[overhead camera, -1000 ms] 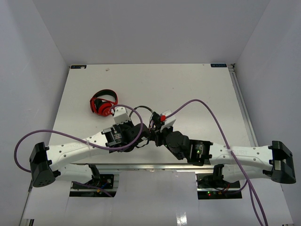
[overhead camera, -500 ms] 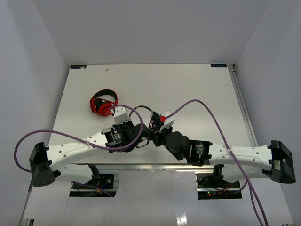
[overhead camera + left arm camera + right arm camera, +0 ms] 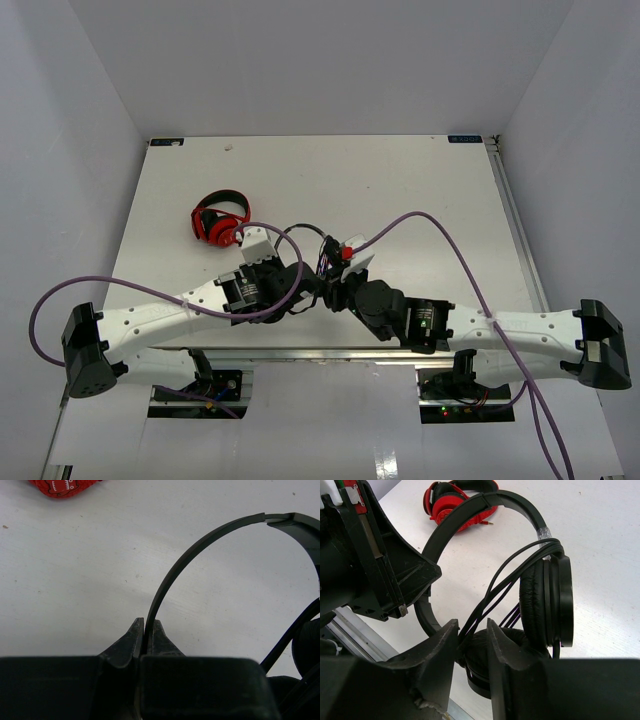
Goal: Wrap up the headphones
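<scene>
Two holds suit the headphones, likely light. Your left gripper is pinched tight on the springy headband. Your right gripper has its jaws slightly parted, straddling the limp cable inside the headband's arch.

**Arms angled inward, grippers meeting mid-table**

White left arm and white right arm stretch low toward each other. The black left gripper is clamped on a thin black headband. The black right gripper has its jaws slightly apart, with dark cable strands between them; whether they pinch is unclear.

Beyond my left fingers, red headphones cut off by the top edge. Headband leaves frame to their right. Behind my right fingers, lower earcup half hidden; cable end out of sight.
</scene>
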